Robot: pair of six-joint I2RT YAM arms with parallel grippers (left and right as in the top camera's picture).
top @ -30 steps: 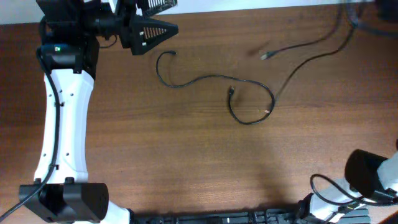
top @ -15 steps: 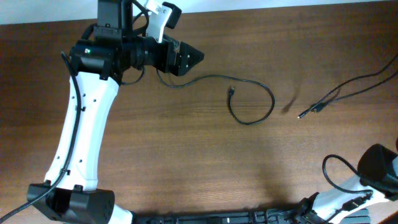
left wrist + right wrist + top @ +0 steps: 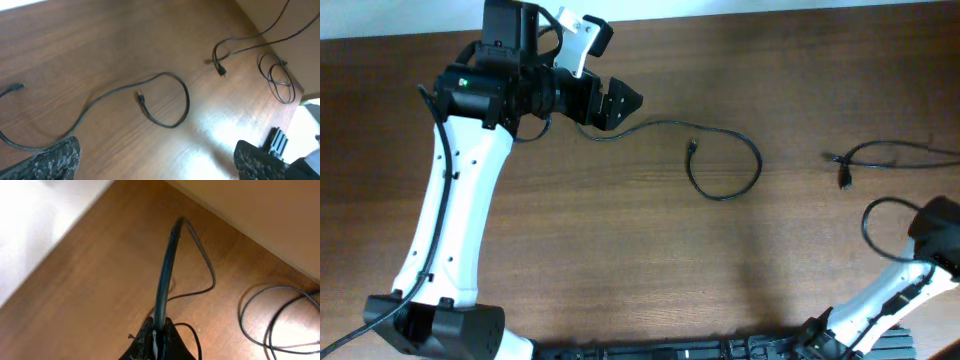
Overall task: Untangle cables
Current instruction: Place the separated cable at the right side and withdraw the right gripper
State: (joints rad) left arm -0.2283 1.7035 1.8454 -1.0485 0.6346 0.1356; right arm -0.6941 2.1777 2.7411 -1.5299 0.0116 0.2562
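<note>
Left gripper (image 3: pixel 623 100) above cable (image 3: pixel 720 197) end

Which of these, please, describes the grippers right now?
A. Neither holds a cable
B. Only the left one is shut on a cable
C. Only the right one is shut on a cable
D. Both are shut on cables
C: the right wrist view shows the right gripper pinched shut on a black cable, while the left gripper stands wide open with nothing held.
</note>
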